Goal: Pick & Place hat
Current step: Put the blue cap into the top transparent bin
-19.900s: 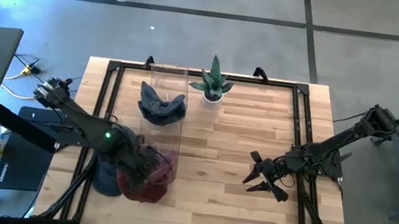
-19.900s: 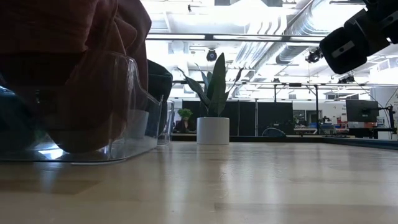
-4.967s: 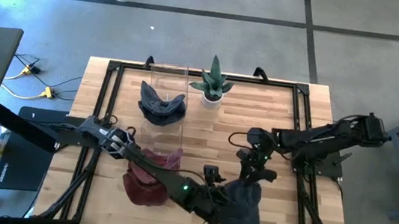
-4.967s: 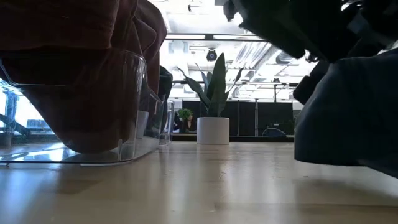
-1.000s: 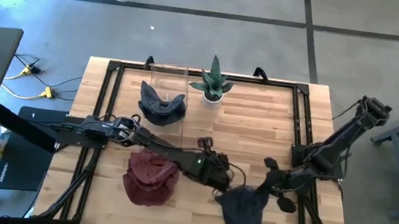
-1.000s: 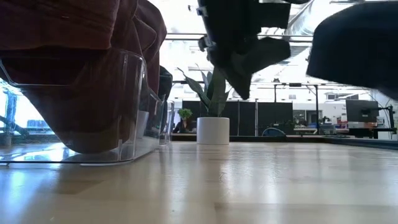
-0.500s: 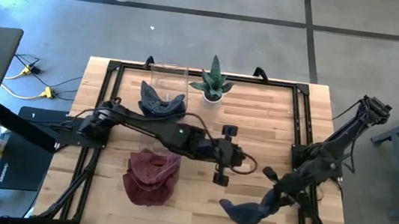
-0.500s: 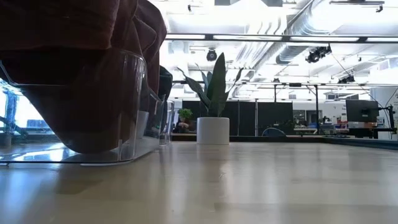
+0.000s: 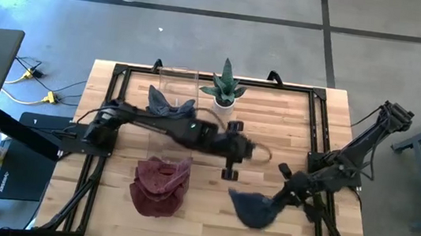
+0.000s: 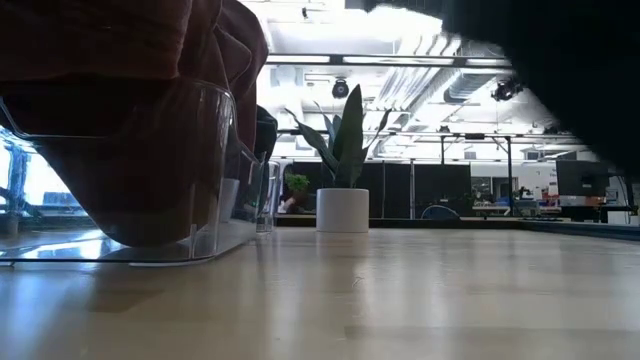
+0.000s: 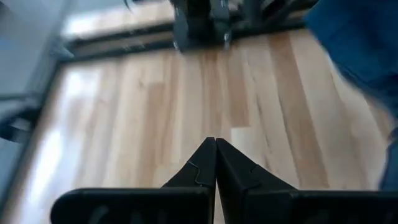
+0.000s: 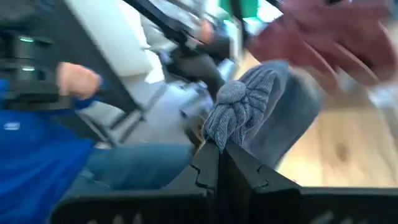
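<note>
Wooden table (image 9: pixel 216 135) is carrying a black frame, a clear bin (image 10: pixel 215 170) along its left half, a potted plant (image 9: pixel 225 90) at the back edge.

Left arm is now stretching across mid-table. Left gripper (image 9: pixel 230 170) is sitting near centre with its fingers (image 11: pixel 202 168) pressed flat together and nothing between them. It has pulled back from a second ago, when it was down next to the blue hat.

Dark red hat (image 9: pixel 159 185) is lying at the front-left, inside the bin's front end judging by the low view. It hasn't moved. A darker hat (image 9: pixel 170 107) is sitting at the bin's back end, partly under the left arm.

Blue-grey knit beanie (image 9: pixel 252 207) is the one in play: it's hanging off the right gripper (image 9: pixel 285 194) over the front-right of the table. Half a second ago it was lower and flatter; now it's swinging up and slightly toward centre. Right wrist view is showing the jaws closed tight on the knit right below the pom-pom (image 12: pixel 235 93), the rest dangling free.

My read: pick is complete and the right arm is mid-carry, place not yet done. Grip is only a pinch of fabric near the crown, so a slip during the swing is the main risk.

A person in a blue sleeve (image 12: pixel 31 149) is visible beyond the table.
</note>
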Tool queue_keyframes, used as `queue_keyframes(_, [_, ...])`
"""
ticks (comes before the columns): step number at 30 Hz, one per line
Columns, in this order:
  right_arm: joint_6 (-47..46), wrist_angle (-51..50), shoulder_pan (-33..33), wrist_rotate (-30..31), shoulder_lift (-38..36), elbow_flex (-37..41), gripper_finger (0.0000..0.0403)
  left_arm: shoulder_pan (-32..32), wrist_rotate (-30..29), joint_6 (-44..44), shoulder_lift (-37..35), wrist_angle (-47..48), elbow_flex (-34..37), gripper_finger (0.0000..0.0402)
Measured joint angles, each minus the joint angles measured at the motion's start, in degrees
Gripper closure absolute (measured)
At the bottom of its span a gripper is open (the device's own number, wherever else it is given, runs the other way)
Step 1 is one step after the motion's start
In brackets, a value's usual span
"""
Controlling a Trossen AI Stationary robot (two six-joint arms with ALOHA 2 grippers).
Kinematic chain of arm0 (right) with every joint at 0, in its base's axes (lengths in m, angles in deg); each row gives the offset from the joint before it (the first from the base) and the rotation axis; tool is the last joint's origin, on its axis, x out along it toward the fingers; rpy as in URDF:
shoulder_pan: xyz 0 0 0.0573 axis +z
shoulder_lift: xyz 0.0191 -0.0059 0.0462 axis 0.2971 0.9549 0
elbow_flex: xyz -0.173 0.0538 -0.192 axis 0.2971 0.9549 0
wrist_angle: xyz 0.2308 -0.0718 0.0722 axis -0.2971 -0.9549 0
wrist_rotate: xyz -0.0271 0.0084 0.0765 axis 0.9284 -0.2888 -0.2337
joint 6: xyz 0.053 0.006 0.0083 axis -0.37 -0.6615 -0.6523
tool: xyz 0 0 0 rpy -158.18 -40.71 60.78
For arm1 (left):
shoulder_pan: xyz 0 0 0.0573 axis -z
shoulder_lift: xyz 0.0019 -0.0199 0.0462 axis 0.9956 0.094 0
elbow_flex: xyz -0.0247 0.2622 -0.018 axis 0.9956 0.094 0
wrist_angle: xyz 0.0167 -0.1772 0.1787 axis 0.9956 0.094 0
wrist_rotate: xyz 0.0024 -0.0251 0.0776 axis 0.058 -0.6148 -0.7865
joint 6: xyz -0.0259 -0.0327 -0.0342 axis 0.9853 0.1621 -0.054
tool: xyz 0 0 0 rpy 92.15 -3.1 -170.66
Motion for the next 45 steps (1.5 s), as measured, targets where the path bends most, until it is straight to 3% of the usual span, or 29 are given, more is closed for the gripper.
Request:
queue_keyframes(7, [-9.5,-5.7,1.4,8.4,2.8,2.0,0.0398,-8.0,14.1,1.1,0.3,-20.6,15.4,0.0401])
queue_keyframes(13, [-12.7,-5.7,1.4,8.6,3.3,5.8,0.0393,-6.5,23.5,-0.6,0.2,-30.4,17.2,0.0401])
queue_keyframes(19, [-11.5,-5.1,1.4,6.3,3.3,6.7,0.0396,0.0,19.7,-6.3,0.2,-36.7,17.1,0.0401])
queue_keyframes(22, [-8.5,-3.2,1.5,4.3,3.3,6.7,0.0397,1.3,17.0,-5.4,0.3,-36.4,15.5,0.0401])
queue_keyframes(25, [-4.9,-0.2,1.4,2.1,3.3,6.7,0.0393,1.6,17.9,-3.8,0.4,-37.0,14.1,0.0396])
queue_keyframes(29, [-2.9,0.8,1.3,1.4,3.3,6.7,0.0393,0.5,24.7,3.3,2.1,-35.0,14.3,0.0355])
queue_keyframes(40, [-1.9,0.9,-1.3,0.0,3.3,6.7,0.0387,-1.1,44.8,17.4,10.0,-40.4,14.1,0.0166])
queue_keyframes(43, [-1.5,0.5,-1.4,0.3,3.1,6.7,0.0392,-0.6,53.2,19.0,10.8,-41.5,14.5,0.0141])
queue_keyframes(45, [-0.9,0.5,-1.4,0.5,3.1,6.7,0.0395,-0.1,54.5,19.0,11.8,-45.2,13.8,0.0137])
